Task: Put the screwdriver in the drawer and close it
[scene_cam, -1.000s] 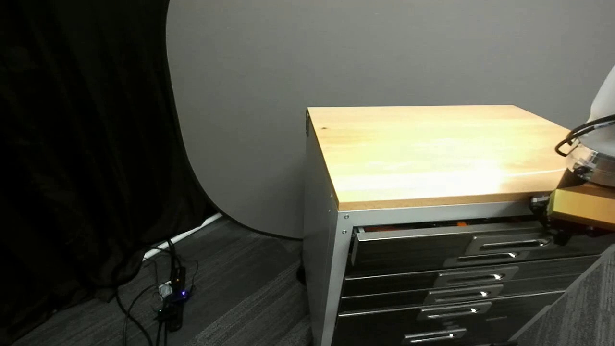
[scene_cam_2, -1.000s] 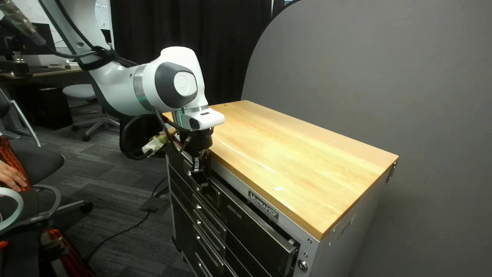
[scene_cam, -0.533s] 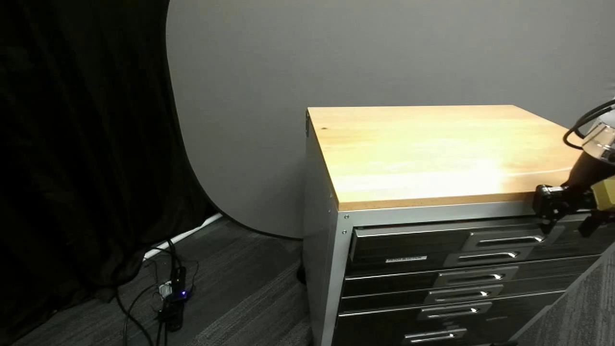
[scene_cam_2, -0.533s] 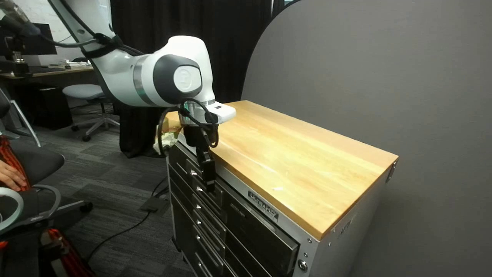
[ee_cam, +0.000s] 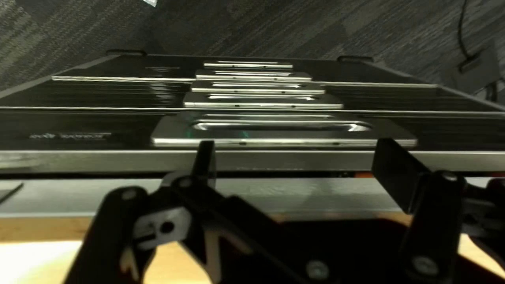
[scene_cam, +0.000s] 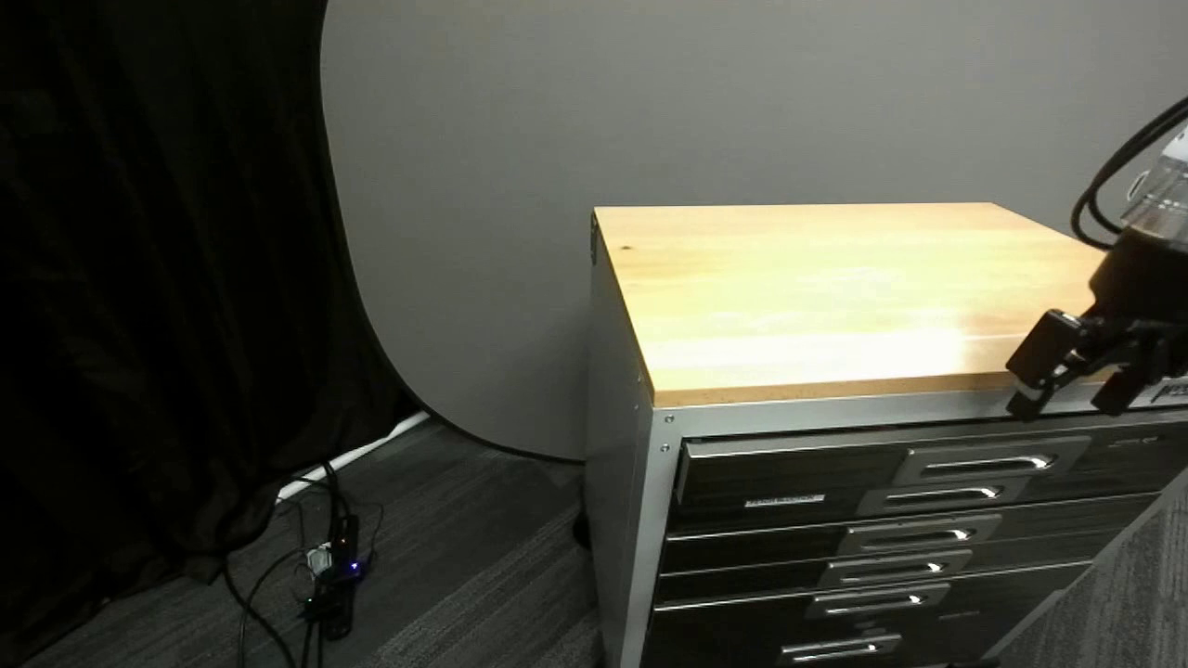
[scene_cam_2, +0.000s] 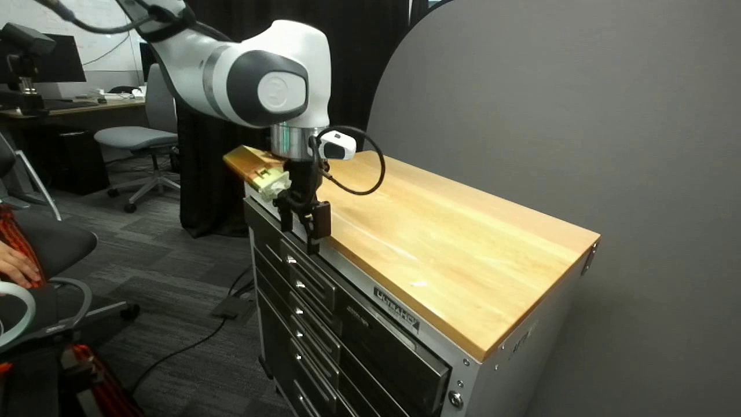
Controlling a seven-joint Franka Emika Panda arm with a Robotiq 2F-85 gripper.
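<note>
In an exterior view, shows a glossy white, rounded arm (scene_cam_2: 315,63) with a dark grey joint cap (scene_cam_2: 242,87), a faintly marked pale disc (scene_cam_2: 282,92), a grey band (scene_cam_2: 212,75) to its left and, farther left, a black strap (scene_cam_2: 165,23). Has a silver collar (scene_cam_2: 294,142) near the black hand (ee_cam: 295,154), next to a white block (scene_cam_2: 348,143) with a dark oval (scene_cam_2: 334,152). Carries looped black cables (scene_cam: 1134,141) in both exterior views. In the wrist view, shows flat, squared fingertips (ee_cam: 396,173), a silvery plate (ee_cam: 179,223) with a round hole (ee_cam: 167,227), and screws (ee_cam: 317,270). Left of the hand, bears a gold-yellow box (scene_cam_2: 249,163) with a whitish end (scene_cam_2: 273,184).
</note>
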